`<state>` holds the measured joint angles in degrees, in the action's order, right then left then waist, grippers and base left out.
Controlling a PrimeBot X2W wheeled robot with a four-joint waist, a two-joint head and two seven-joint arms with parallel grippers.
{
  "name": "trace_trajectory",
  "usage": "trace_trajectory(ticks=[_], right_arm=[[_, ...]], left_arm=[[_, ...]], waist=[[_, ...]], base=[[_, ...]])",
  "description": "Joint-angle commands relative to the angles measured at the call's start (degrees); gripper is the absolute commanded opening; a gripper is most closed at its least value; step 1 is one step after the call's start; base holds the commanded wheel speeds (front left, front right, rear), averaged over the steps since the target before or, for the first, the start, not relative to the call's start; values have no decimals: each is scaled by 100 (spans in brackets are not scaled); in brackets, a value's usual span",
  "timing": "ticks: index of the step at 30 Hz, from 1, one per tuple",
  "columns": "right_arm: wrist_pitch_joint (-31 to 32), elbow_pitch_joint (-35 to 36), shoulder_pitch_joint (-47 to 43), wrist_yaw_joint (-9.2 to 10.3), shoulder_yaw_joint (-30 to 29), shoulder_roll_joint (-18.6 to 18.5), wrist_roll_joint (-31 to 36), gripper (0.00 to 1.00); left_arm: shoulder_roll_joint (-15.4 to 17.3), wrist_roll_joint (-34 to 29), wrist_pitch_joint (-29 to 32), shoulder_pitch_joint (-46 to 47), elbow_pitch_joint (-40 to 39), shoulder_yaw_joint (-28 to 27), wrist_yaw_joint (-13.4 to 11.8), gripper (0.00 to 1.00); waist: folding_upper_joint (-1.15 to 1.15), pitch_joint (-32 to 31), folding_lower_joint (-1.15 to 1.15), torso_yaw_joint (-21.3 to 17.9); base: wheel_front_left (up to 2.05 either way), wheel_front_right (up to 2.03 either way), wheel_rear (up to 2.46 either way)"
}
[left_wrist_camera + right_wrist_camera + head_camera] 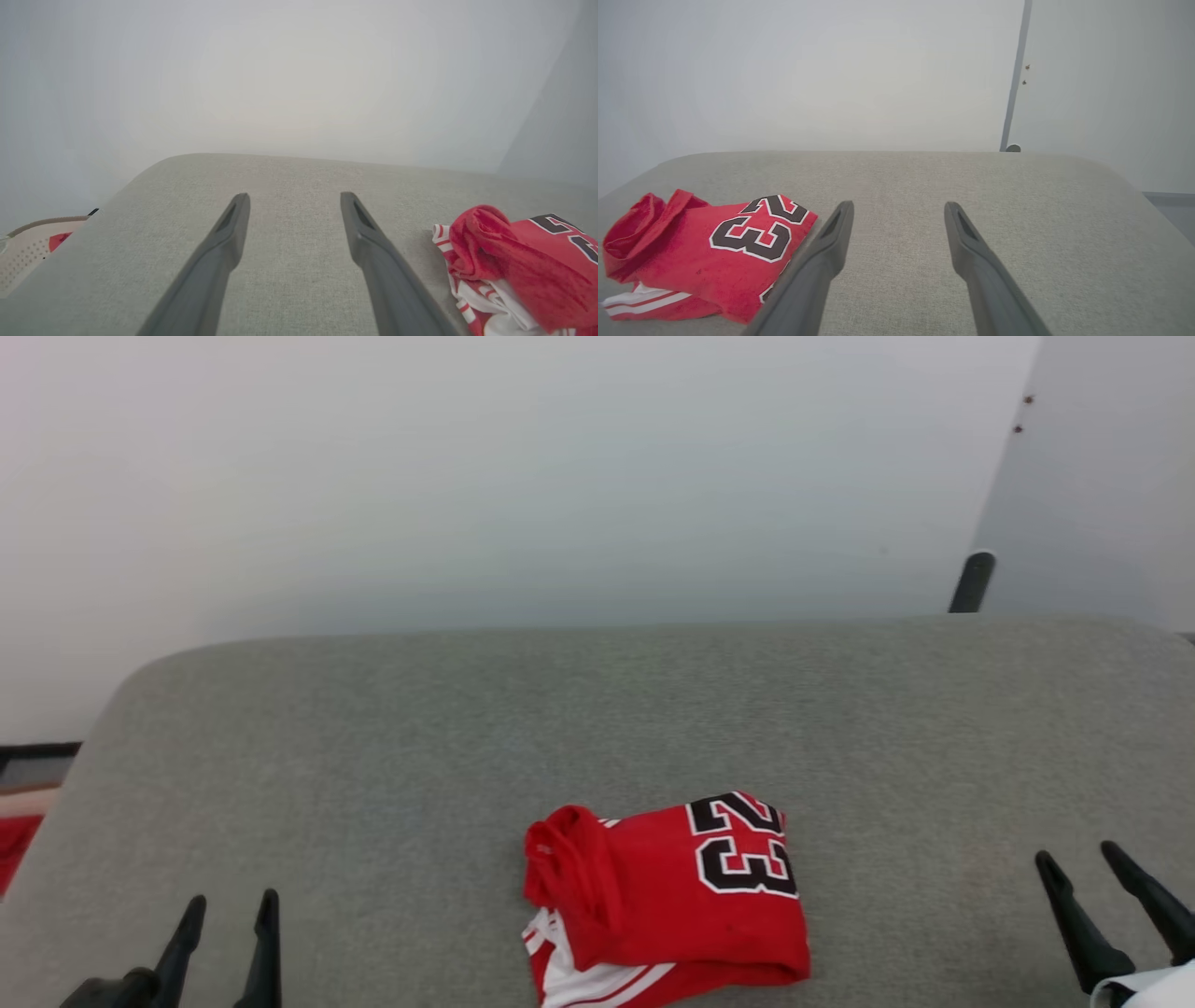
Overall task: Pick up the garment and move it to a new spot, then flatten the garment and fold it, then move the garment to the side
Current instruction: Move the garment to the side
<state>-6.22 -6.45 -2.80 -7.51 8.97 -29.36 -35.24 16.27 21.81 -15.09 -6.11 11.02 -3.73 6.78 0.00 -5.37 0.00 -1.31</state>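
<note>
At six o'clock on the bench, close to its near edge, lies the garment [667, 901], a red sleeveless basketball jersey with white side panels, red-and-white striped trim and a black, white-outlined number 23. It is gathered into a compact, layered bundle with the number uppermost at one o'clock, a rolled red strap or armhole bunched at nine o'clock, and the white striped layer peeping out below at seven o'clock. The layers are uneven, so the bundle would fit either a rough fold set down or a heap waiting to be spread; it sits mid-bench, not off to a side. Nothing touches it. The grey, woven-fabric bench [597, 709] lies bare around it. At nine o'clock from the garment, well apart, the left pincer [233, 898] hovers with its two long dark fingers spread wide and nothing between them; at three o'clock the right pincer [1075, 852] is likewise wide open and empty. Flanking the cloth, each seems held clear of it. Beyond the bench's left edge sits a cream perforated basket [28, 252] holding plain red cloth [58, 240].
</note>
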Motion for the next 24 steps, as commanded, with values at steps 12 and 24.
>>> trace_trajectory(ticks=[12, 24], right_arm=[[674, -186, 688, 5, 684, 71, -276, 100], [1812, -802, 1170, 6, 1080, 76, -627, 100]], left_arm=[[35, -71, 99, 353, 51, 289, 1, 100], [-79, -44, 140, 626, 167, 629, 22, 100]], waist=[[0, 186, 0, 1114], [0, 504, 0, 1835]], base=[[0, 0, 0], [0, 0, 0]])
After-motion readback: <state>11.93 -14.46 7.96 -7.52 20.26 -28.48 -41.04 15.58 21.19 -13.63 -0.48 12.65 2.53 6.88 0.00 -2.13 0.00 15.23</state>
